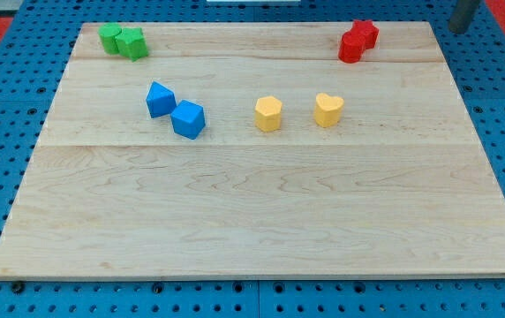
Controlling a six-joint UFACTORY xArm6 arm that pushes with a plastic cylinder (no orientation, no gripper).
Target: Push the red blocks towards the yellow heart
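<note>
Two red blocks touch each other near the board's top right: one [365, 34] sits behind, the other [350, 48] just below and left of it. The yellow heart [328, 109] lies below them, right of the board's middle. My tip [456, 31] shows at the view's top right corner, just off the board's edge. It is well to the right of the red blocks and touches no block.
A second yellow block [268, 114] sits left of the heart. Two blue blocks [160, 99] [188, 119] touch each other left of centre. Two green blocks [111, 37] [132, 43] sit at the top left. The wooden board [252, 221] lies on a blue pegboard.
</note>
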